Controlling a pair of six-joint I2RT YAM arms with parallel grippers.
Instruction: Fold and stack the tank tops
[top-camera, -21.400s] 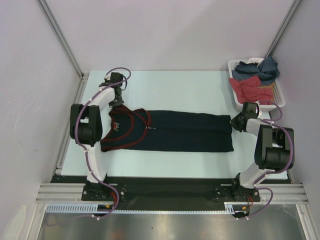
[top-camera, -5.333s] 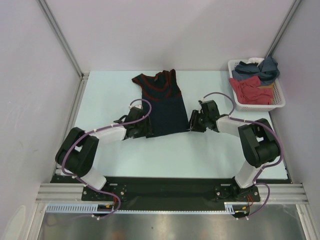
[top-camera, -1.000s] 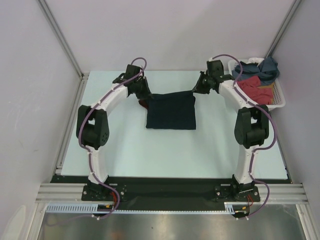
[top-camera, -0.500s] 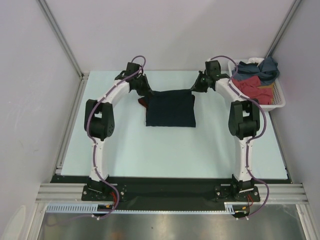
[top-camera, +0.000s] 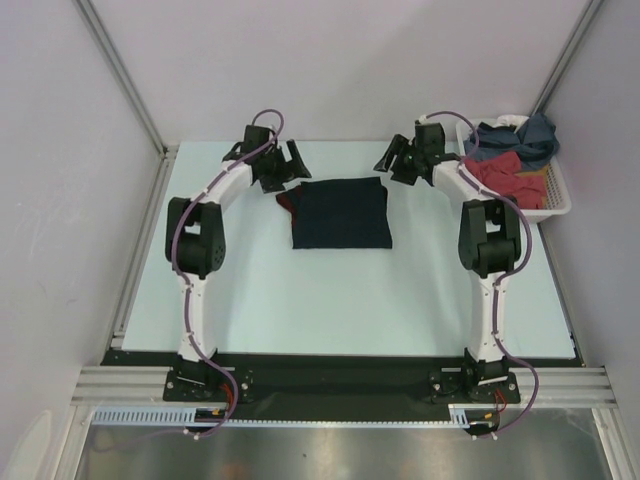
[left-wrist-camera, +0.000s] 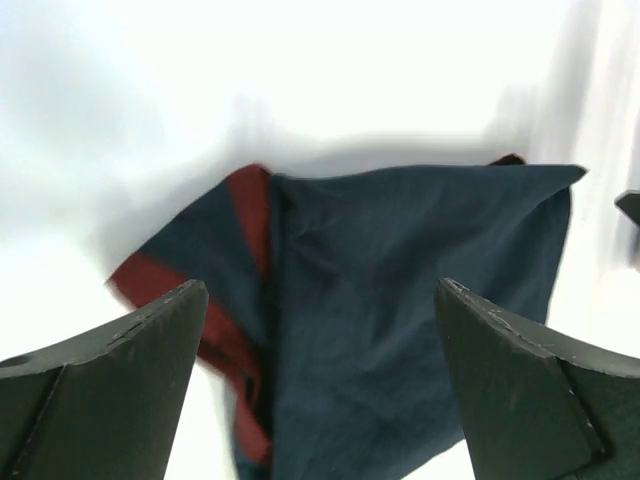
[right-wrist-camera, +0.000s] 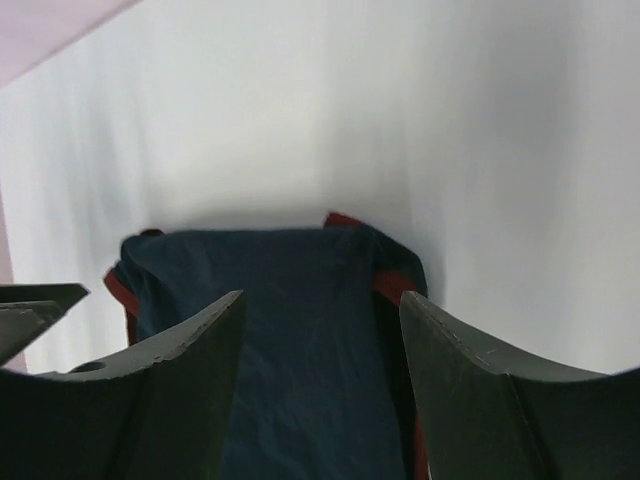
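The navy tank top (top-camera: 340, 213) with reddish trim lies folded into a rough square at the table's middle back. Red trim pokes out at its left edge (left-wrist-camera: 250, 200). My left gripper (top-camera: 287, 166) hovers open just off its far left corner, nothing between its fingers. The left wrist view shows the cloth (left-wrist-camera: 400, 300) lying below my left gripper (left-wrist-camera: 320, 300). My right gripper (top-camera: 392, 161) hangs open off the far right corner. In its wrist view the navy cloth (right-wrist-camera: 290, 290) lies beyond my right gripper (right-wrist-camera: 320, 300). The slate-blue tank top (top-camera: 530, 135) is crumpled in the basket.
A white basket (top-camera: 467, 128) stands at the table's back right corner, close behind the right arm. It holds a red garment (top-camera: 500, 178) and a bit of white cloth (top-camera: 512, 120) beside the slate-blue one. Metal frame posts rise at both back corners.
Both grippers have opened and let go of the folded navy top's far corners. They have drawn slightly outward and back, and the cloth has settled flat.
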